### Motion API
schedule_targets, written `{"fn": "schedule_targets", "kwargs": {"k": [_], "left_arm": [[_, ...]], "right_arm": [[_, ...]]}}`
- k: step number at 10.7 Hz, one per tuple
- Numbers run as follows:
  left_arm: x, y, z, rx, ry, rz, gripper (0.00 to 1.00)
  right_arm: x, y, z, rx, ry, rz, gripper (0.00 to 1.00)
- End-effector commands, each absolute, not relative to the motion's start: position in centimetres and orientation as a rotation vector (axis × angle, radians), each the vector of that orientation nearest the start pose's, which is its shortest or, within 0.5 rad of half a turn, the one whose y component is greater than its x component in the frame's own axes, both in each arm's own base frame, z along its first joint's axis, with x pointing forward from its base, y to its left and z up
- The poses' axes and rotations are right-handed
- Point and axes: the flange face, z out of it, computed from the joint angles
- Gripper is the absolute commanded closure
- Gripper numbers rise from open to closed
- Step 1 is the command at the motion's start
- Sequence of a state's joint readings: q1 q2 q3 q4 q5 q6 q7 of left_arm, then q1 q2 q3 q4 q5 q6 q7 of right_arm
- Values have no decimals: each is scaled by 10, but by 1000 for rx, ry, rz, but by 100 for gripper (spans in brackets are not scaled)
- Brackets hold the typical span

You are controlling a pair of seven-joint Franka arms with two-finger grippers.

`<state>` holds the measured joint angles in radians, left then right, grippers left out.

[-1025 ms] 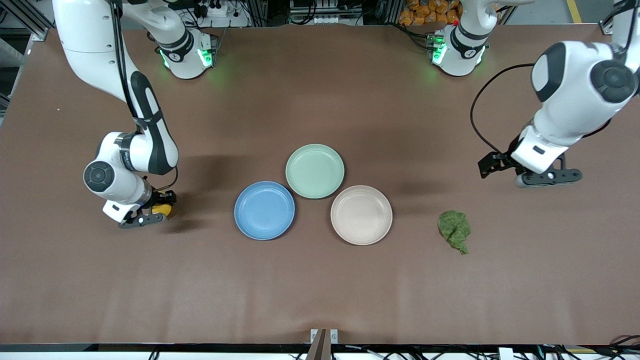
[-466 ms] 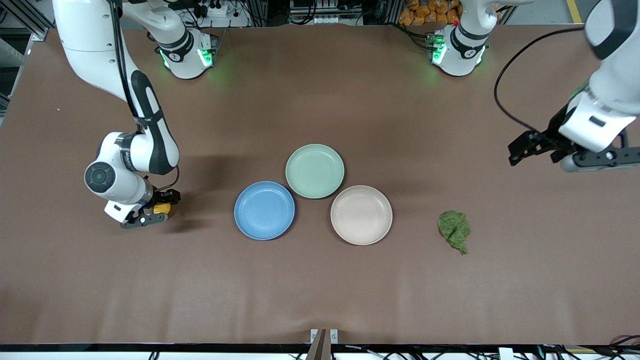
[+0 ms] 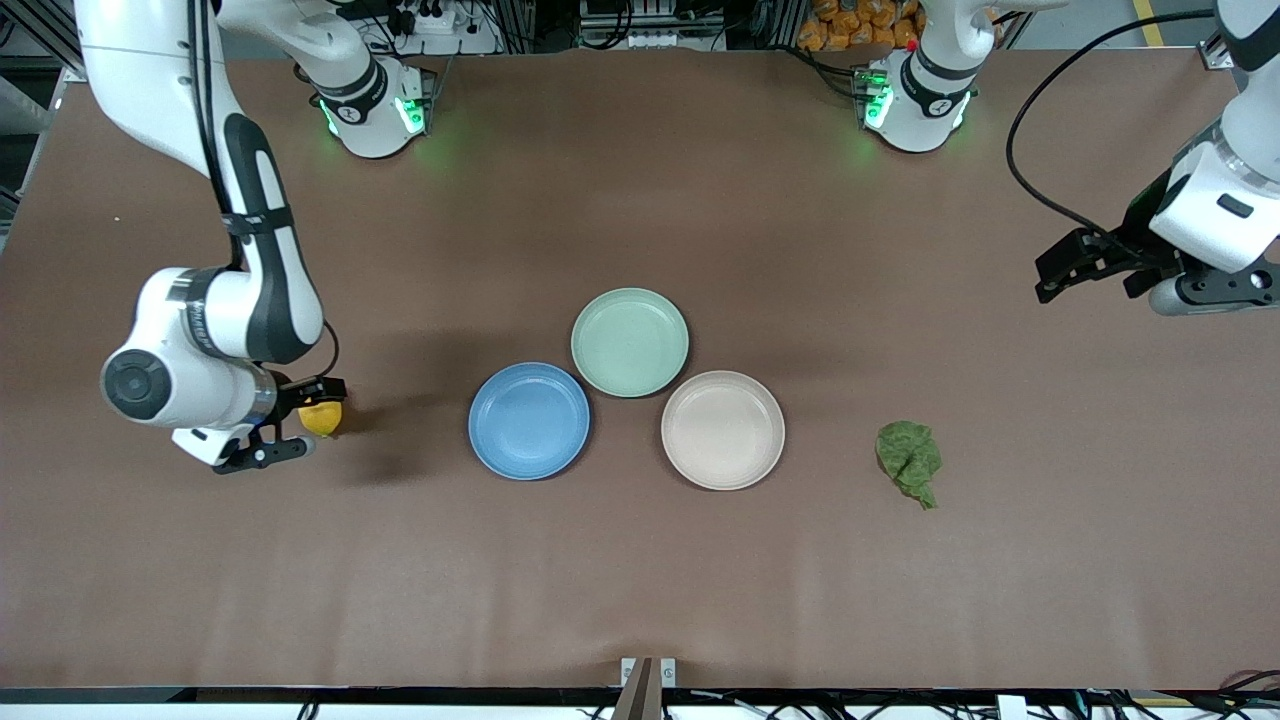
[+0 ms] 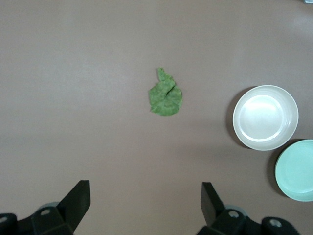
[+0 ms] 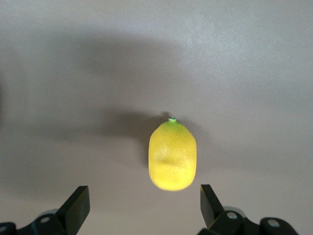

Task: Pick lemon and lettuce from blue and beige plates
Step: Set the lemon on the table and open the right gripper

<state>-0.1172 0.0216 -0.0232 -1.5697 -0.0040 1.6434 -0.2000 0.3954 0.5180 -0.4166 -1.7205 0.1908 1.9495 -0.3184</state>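
**One lemon, one lettuce, three bare plates**

The lemon (image 3: 322,417) lies on the bench (image 3: 640,560) toward the right arm's end, under the right gripper (image 5: 142,208), fingers spread and grasping nothing. The lettuce (image 3: 909,459) lies beside the beige plate (image 3: 722,429), toward the left arm's end. Blue plate (image 3: 529,420) and green plate (image 3: 630,342) adjoin. The left gripper (image 4: 144,208) hangs released, high above the bench.

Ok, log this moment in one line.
right gripper: open over lemon on table | left gripper: open, raised | lettuce: on table | plates: empty
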Motion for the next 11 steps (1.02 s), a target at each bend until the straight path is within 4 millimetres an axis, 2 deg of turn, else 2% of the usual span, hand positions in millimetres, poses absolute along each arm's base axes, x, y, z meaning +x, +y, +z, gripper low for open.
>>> {"fn": "schedule_targets", "kwargs": {"k": [1, 2, 3, 7, 8, 11], "left_arm": [[552, -78, 644, -3149, -72, -73, 0], [542, -75, 661, -3153, -77, -121, 0], [540, -73, 665, -3154, -82, -131, 0], [539, -74, 665, -3153, -82, -126, 0], [539, -74, 665, -3152, -80, -126, 0], [539, -74, 664, -3151, -77, -114, 0]], "right_arm": [[650, 22, 341, -3078, -357, 419, 0], [654, 16, 364, -3080, -342, 435, 0], [656, 13, 381, -3076, -342, 448, 0], [654, 2, 431, -3066, -308, 521, 0], [652, 3, 450, -3067, -314, 477, 0], [651, 0, 469, -3067, -307, 425, 0]]}}
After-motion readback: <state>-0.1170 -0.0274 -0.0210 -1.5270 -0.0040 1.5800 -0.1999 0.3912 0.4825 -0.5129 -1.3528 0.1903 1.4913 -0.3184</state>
